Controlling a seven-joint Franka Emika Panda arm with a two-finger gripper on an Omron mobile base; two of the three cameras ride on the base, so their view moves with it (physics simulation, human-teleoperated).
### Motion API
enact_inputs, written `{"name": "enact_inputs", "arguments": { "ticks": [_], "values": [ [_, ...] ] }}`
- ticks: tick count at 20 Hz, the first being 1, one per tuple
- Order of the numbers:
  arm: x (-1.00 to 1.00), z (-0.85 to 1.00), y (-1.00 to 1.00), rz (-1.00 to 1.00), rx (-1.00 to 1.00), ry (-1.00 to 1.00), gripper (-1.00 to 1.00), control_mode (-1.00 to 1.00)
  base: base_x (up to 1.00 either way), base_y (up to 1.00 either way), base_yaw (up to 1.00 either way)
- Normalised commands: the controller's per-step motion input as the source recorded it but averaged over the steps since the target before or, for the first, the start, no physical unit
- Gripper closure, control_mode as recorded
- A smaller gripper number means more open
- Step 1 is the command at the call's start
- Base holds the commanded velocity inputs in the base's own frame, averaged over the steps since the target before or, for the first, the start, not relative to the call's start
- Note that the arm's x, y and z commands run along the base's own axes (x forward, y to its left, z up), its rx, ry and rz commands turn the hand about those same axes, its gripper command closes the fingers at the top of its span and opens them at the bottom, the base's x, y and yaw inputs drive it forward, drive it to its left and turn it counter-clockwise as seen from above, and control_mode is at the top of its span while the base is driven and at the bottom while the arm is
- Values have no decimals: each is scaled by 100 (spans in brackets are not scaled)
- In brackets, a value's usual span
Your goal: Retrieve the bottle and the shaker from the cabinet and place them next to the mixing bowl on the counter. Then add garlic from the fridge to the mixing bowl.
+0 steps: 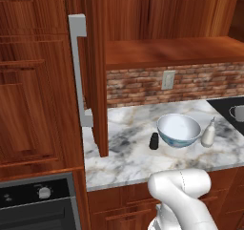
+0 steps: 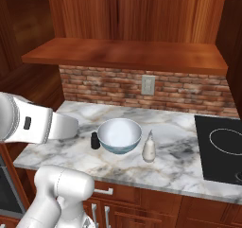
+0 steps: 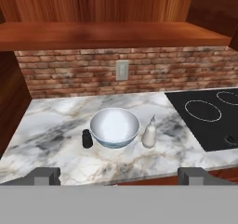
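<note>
The bowl [image 3: 115, 127] sat on the marble counter [image 3: 51, 125], below the brick wall [image 3: 69, 72] and its outlet [image 3: 122, 70]. Just beside the bowl on one side stood the dark shaker [image 3: 87, 138], upright; just beside it on the other side stood the cream bottle [image 3: 149, 133], also upright, its thin neck pointing up. Neither seemed to touch the bowl. The bowl's white inside looked empty.

Beyond the bottle from the bowl, a black cooktop [image 3: 209, 116] was set into the counter. In the left base view, the cabinet door [image 1: 97, 71] with its grey bar handle [image 1: 78, 69] stood open, swung out over the counter's end beyond the shaker [image 1: 154, 141], and a black oven [image 1: 38, 203] showed low down past the counter's end.

The gripper [image 3: 119, 175] hung back from the counter's front edge, facing the bowl, its two fingers [image 3: 44, 175] spread wide apart and grasping nothing.
</note>
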Motion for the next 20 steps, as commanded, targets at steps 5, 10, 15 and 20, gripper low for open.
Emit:
{"name": "enact_inputs", "arguments": {
  "ticks": [5,10,15,20],
  "values": [
    [0,0,0,0,0,0,-100,100,-16,0,0],
    [0,0,0,0,0,0,-100,100,-92,-17,0],
    [0,0,0,0,0,0,-100,100,-100,-34,-3],
    [0,0,0,0,0,0,-100,100,-95,-25,-13]
  ]
}}
